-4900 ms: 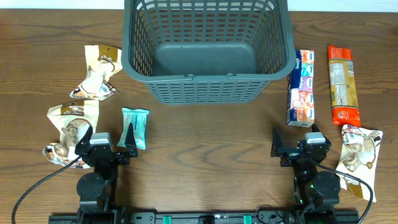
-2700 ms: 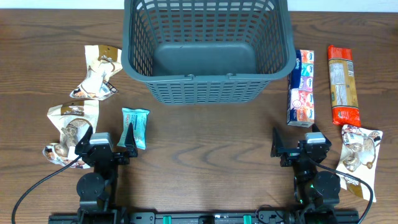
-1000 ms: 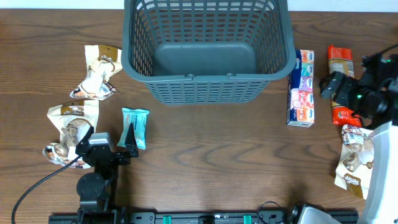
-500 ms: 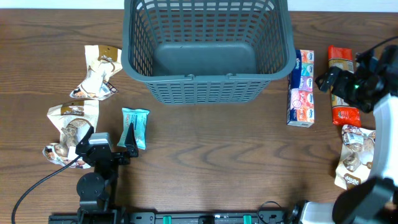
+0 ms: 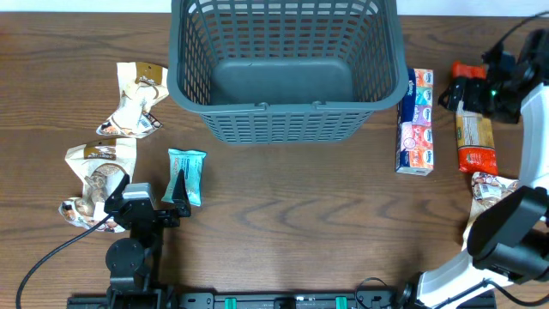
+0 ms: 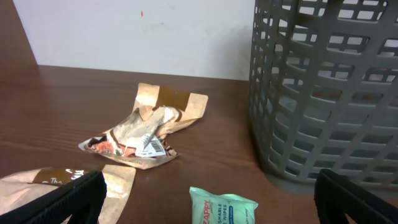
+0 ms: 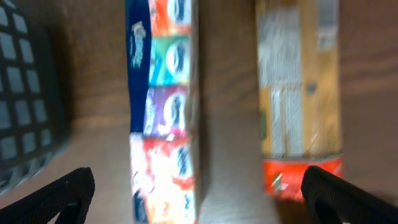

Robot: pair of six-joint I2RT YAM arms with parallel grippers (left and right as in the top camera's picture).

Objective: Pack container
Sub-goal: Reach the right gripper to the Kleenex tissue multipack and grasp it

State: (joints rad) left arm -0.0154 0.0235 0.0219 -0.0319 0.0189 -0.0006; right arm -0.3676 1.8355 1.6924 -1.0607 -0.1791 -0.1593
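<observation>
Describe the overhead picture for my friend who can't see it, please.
A big dark grey basket sits empty at the top middle of a brown wooden table. Snack packets lie on both sides of it, and the right arm's tool is above an orange packet on the right.

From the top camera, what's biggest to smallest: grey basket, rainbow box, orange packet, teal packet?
1. Grey basket, by far.
2-3. Rainbow box and orange packet: too alike, and the packet is partly covered.
4. Teal packet.
</observation>
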